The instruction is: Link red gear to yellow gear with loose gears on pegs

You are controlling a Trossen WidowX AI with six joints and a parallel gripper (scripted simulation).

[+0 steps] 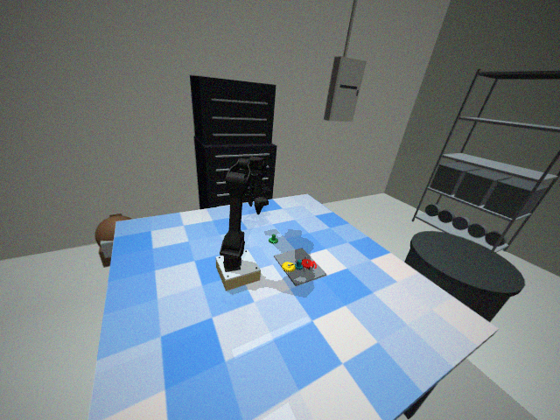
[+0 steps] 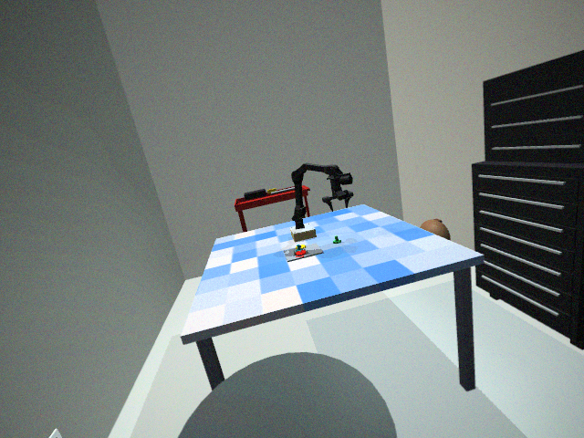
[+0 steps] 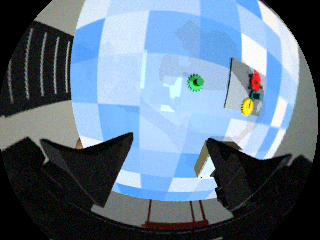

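Observation:
The grey board point(image 1: 297, 278) point(image 2: 315, 252) point(image 3: 237, 70) lies on the table. On it are the red gear point(image 1: 307, 263) point(image 2: 300, 253) point(image 3: 256, 80), the yellow gear point(image 1: 288, 266) point(image 3: 247, 107) and, between them, a small teal gear point(image 1: 298, 264) point(image 3: 257, 95) with a raised hub. Whether the teal gear sits fully flat is too small to tell. A green gear point(image 1: 273, 239) point(image 2: 337, 240) point(image 3: 195, 83) with a knob stands on the table beside the board. My gripper point(image 1: 255, 207) point(image 2: 338, 208) point(image 3: 171, 139) is open and empty, high above the table and away from the board.
The arm's base block point(image 1: 241, 279) point(image 2: 303, 233) point(image 3: 202, 159) stands on the checkered table point(image 1: 190, 361) close to the board. Black drawer cabinets point(image 1: 234, 117), a dark round stool point(image 1: 465, 260) and a shelf rack stand beyond the table.

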